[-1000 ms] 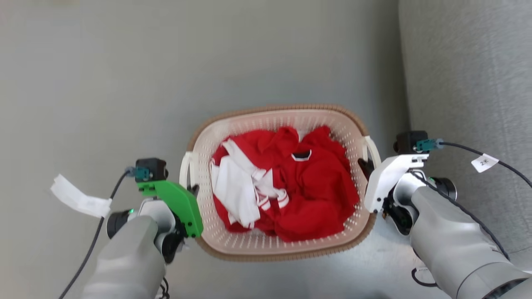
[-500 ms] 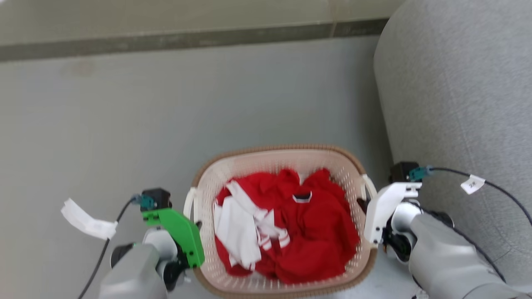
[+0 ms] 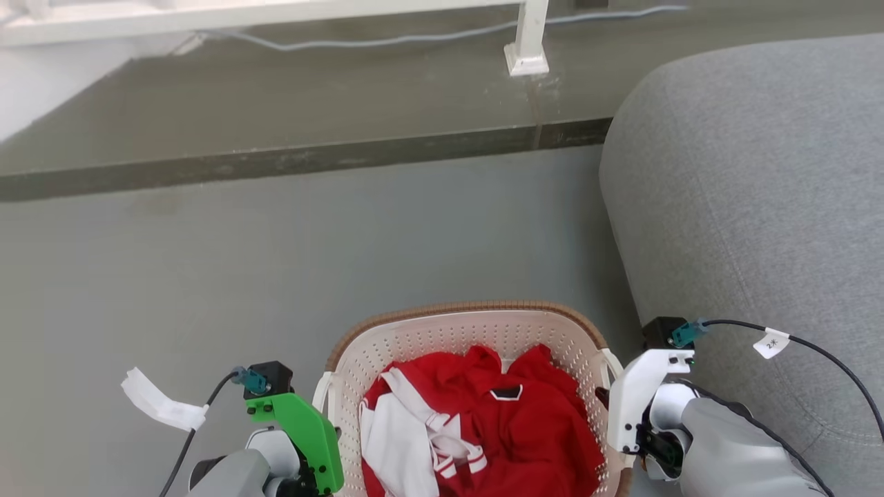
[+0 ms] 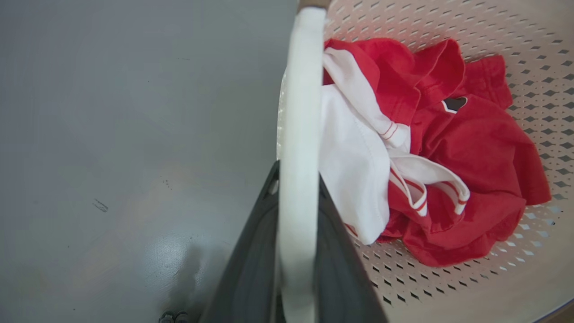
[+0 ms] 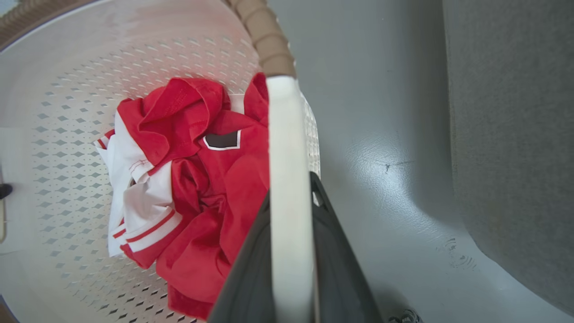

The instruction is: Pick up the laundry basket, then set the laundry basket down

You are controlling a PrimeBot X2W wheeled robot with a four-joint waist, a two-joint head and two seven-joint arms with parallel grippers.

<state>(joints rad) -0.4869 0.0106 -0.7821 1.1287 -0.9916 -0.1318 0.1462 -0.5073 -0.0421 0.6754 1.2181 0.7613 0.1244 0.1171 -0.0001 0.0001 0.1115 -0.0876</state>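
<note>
**A:** So where are we at? The laundry basket (image 3: 449,338) sits just beside the grey sofa (image 3: 746,172) with a red-and-white shirt (image 3: 525,428) bunched inside. Our right gripper (image 5: 290,188) is at the end nearest the sofa. Its dark fingers (image 5: 336,269) pinch the white right handle (image 5: 284,134) from both sides. Our left gripper (image 4: 297,175) is at the end away from the sofa, clamped on the left handle (image 4: 300,112) the same way.

**B:** Yep, looks like we're in the carry, though we can't tell if the base is off the ground. Tips, imo: we move both arms together and level. Those loops are thin, smooth plastic and could slide or twist in the pinch if one end dips. The load is soft and probably light, so tilt is the worry, not weight. We also watch the sofa-side forearm, since it's near the upholstery.

**A:** Surface-wise, the floor (image 3: 276,276) in front of the sofa is smooth, glossy grey and looks flat, so it should be easy to set down on. Out past the sofa's arm a dark strip (image 3: 276,162) crosses the floor. Beyond that are a white post (image 3: 526,41) and a loose cable (image 3: 387,40), well apart from the basket.
</note>
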